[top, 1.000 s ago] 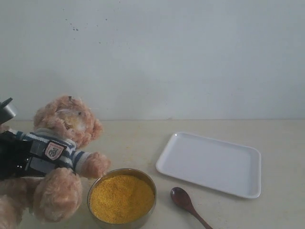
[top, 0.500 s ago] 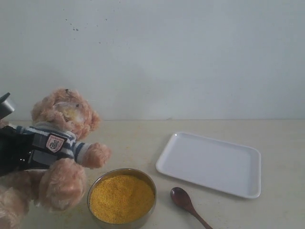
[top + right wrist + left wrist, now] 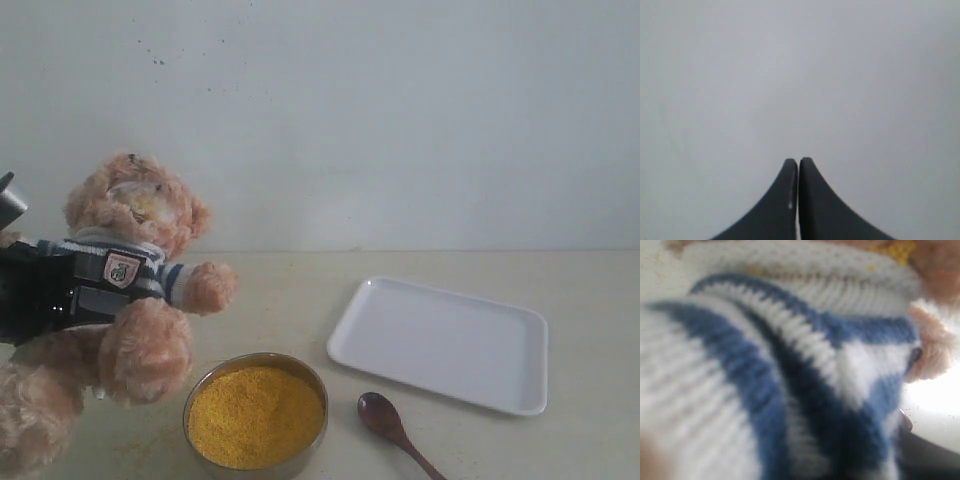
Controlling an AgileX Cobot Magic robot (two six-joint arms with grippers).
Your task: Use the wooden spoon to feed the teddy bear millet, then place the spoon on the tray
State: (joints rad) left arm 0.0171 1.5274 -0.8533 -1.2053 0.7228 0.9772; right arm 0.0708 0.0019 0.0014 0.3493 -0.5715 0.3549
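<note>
Teddy bear (image 3: 130, 270) is the thing that has moved: over the last second it has risen beside the bowl (image 3: 322, 395) and come more upright, so that its head now stands well above the bowl and its feet hang clear of the table (image 3: 300, 290) on the bowl's left. Nothing else has shifted. The millet (image 3: 255, 415) fills the bowl as before, the wooden spoon (image 3: 390, 425) lies just right of the bowl with its handle pointing away toward the near edge, and the tray (image 3: 440, 345) sits bare behind and to the right of the bowl. The left claw (image 3: 75, 305) is clamped around the teddy bear at the chest, over the striped shirt, reaching in from the side away from the bowl. The left wrist view shows only blurred blue and white knit pressed close to the lens, with a tuft of fur at one edge, which fits a tight hold on the body. The right claw (image 3: 798, 170) has its jaws pressed together on nothing and looks at a blank pale surface. It does not show in the exterior view, so its place relative to the bowl cannot be told. I judge that the lift is setting the bear up to be fed, face toward the bowl. The spoon is untouched, so scooping, feeding and laying the spoon on the tray are all yet to come.
</note>
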